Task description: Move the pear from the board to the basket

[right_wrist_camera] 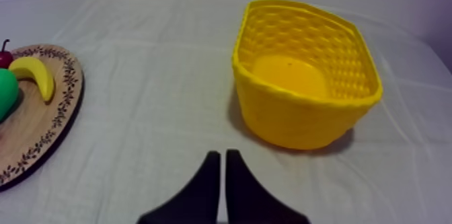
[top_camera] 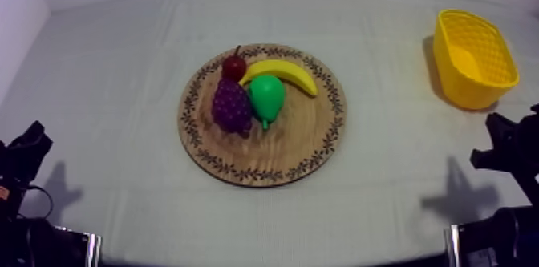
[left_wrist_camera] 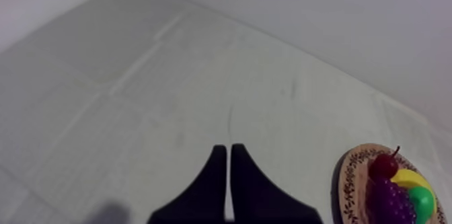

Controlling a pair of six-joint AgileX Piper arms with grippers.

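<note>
A green pear (top_camera: 266, 98) lies on the round wooden board (top_camera: 262, 151) in the middle of the table, between a purple bunch of grapes (top_camera: 231, 106) and a banana (top_camera: 282, 73). The yellow basket (top_camera: 473, 58) stands empty at the far right. My left gripper (top_camera: 28, 148) rests low at the left edge, its fingers (left_wrist_camera: 216, 173) together in a narrow wedge over bare cloth. My right gripper (top_camera: 499, 146) rests low at the right edge, shut too, its fingers (right_wrist_camera: 212, 176) pointing at the cloth just before the basket (right_wrist_camera: 303, 72).
A small red fruit (top_camera: 234, 66) sits at the board's far side, touching the grapes and the banana's end. In the left wrist view the board (left_wrist_camera: 350, 179) lies off to the side with the fruit on it. Cloth between board and basket is bare.
</note>
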